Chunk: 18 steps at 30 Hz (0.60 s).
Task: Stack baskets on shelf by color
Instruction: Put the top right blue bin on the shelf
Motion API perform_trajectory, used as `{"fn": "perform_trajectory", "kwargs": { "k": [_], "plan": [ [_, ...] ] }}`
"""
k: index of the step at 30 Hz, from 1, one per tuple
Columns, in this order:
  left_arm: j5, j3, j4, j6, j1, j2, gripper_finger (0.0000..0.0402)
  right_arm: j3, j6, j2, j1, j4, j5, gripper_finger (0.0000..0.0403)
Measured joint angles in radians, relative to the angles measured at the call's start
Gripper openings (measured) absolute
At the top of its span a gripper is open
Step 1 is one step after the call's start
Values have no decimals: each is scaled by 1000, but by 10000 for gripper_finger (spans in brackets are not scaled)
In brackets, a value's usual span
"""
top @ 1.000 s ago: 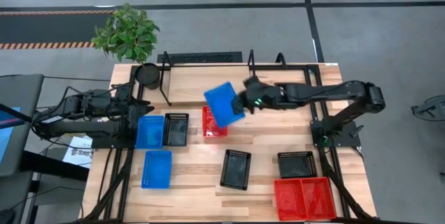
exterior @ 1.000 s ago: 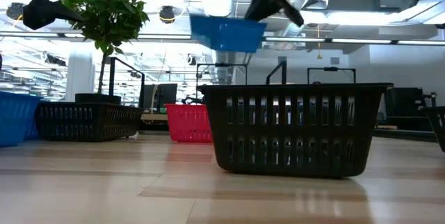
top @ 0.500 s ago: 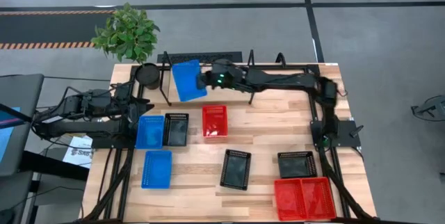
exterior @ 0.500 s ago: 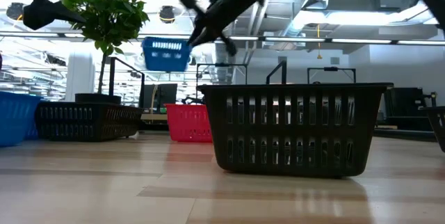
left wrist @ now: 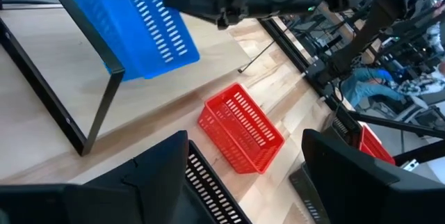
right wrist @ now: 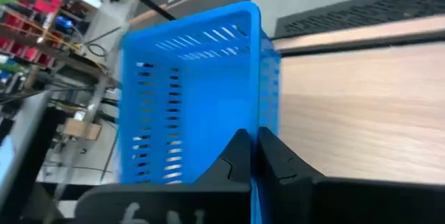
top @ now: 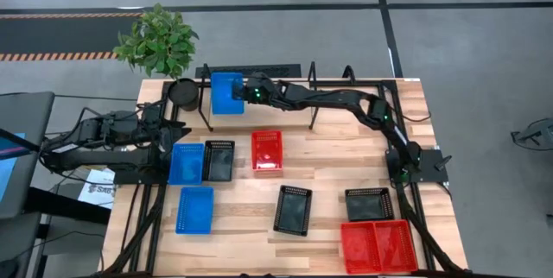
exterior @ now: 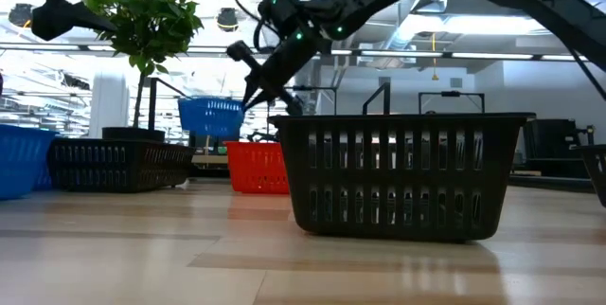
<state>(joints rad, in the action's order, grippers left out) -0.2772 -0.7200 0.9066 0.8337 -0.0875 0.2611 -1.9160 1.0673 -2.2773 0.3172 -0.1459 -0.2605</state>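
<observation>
One blue basket (top: 227, 93) is in play, pinched on its near wall by the right gripper (top: 248, 93), fingers clamped together on the rim as the right wrist view shows. It hangs over the left end of the shelf (top: 285, 97), the narrow light-wood board at the far edge of the table, just beside the round black pot (top: 182, 93). Key relation: the basket sticks out from the gripper toward the shelf's left end, long axis running front-to-back across the board, not along it. From the low view it looks lifted clear of the board, a bit tilted; whether its floor touches the wood I cannot tell. Next move is likely a lowering and release, so it depends on the basket sitting flat inside the black tube hoops and not catching the leg (left wrist: 90, 106) seen in the left wrist view. The left gripper (top: 177, 130) waits at the table's left side with fingers spread wide and nothing between them, right by a second blue basket (top: 186, 163) and a black basket (top: 218, 160). So the left arm is nearer the remaining blue ones, including the third blue basket (top: 194, 209). A red basket (top: 267, 150) sits mid-table below the shelf.
</observation>
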Motion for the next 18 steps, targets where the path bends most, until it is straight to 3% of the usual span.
{"fn": "perform_trajectory", "kwargs": {
  "k": [12, 18],
  "plan": [
    [-2, 0, -1, 10, 0, 0, 269, -2, -17, -22, 6, -23, 23, 16],
    [-5, 0, -1, 17, 0, 0, 269, -1, -18, -22, 6, -22, 23, 59]
  ]
}}
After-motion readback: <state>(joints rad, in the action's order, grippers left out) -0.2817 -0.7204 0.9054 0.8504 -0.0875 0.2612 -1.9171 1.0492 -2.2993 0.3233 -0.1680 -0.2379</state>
